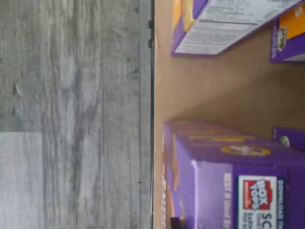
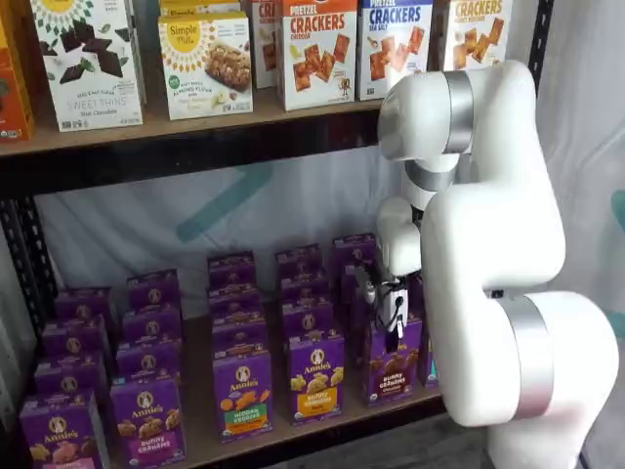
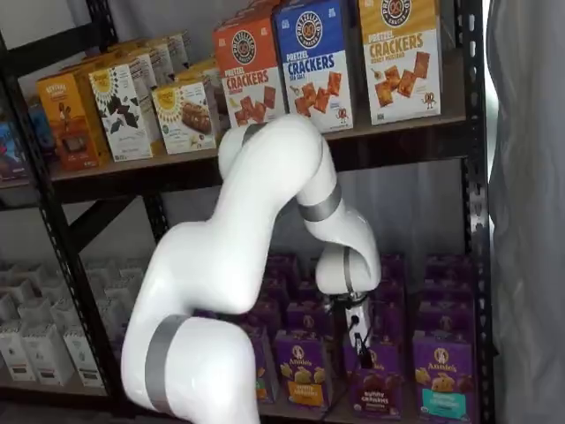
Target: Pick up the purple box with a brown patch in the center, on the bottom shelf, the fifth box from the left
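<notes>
The purple box [image 2: 395, 363] with the dark brown band stands at the front of the bottom shelf [image 2: 198, 435]; it shows in both shelf views [image 3: 378, 383]. My gripper [image 2: 389, 315] hangs right at its top edge, also in a shelf view [image 3: 357, 339]. The black fingers show side-on, so I cannot tell whether they are open or closed on the box. The wrist view, turned on its side, shows a purple carton's top flap [image 1: 248, 191] with a Box Tops label, the bare shelf board [image 1: 214, 90] and the grey floor [image 1: 71, 114]. I cannot tell which carton that is.
Purple cartons stand close on both sides: an orange-band one [image 2: 315, 377] and a teal-band one [image 3: 441, 378]. More rows stand behind [image 2: 298, 293]. The upper shelf holds cracker boxes [image 2: 317, 54]. A black rack post [image 3: 472, 221] stands at the right.
</notes>
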Tool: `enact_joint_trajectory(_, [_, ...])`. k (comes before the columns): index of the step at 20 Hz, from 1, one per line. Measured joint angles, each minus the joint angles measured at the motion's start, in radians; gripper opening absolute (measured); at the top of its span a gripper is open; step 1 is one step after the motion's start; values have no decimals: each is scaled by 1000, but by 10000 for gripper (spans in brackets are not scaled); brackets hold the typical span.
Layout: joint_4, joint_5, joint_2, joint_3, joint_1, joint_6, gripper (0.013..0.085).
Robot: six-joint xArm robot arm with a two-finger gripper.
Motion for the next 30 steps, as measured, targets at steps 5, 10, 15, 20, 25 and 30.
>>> enact_joint_trajectory(5, [13, 4, -66, 81, -2, -13, 330])
enact_joint_trajectory(10, [34, 1, -157, 192, 3, -27, 330])
enact_joint_trajectory(15, [5, -6, -260, 313, 10, 9, 330])
enact_joint_trajectory(20, [11, 6, -370, 420, 21, 14, 330])
enact_joint_trajectory(25, [34, 32, -491, 512, 32, 3, 330])
enact_joint_trajectory(30, [53, 84, -601, 578, 40, -8, 330])
